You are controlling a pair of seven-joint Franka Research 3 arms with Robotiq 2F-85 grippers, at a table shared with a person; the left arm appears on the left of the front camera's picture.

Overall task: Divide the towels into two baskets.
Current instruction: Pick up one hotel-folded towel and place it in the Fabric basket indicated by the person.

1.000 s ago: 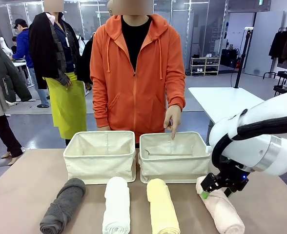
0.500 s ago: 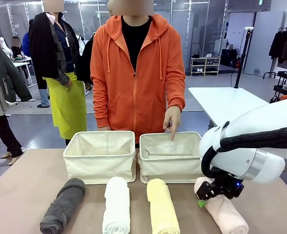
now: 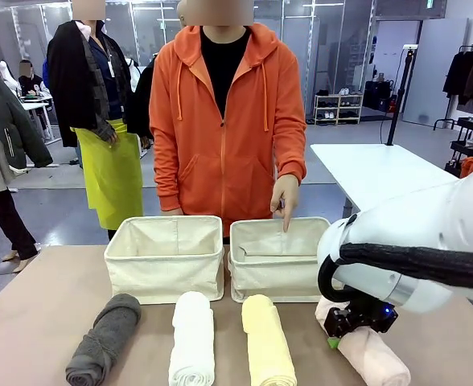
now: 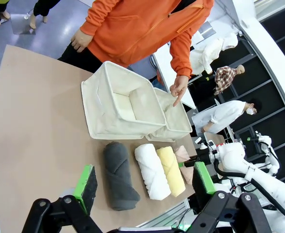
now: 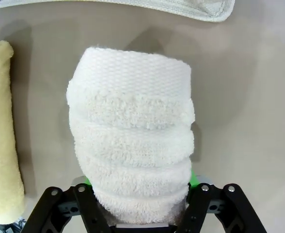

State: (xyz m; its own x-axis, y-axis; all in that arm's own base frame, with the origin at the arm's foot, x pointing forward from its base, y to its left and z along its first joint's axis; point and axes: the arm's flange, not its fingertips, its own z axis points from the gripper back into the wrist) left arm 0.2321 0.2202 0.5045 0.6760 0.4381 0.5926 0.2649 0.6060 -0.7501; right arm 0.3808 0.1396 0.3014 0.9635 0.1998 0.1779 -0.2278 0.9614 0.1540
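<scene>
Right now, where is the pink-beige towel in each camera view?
Front: pink-beige towel at bottom right, at the end of the towel row.
Left wrist: small, at the right end of the row.
Right wrist: centre, rising from the bottom edge.
Shared landmark: pale yellow towel lying right beside it.

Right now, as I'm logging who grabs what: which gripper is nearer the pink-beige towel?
Right. The right gripper straddles the pink-beige towel, one finger on each side. The left gripper hangs open above the table, out by the dark grey towel at the row's other end.
</scene>
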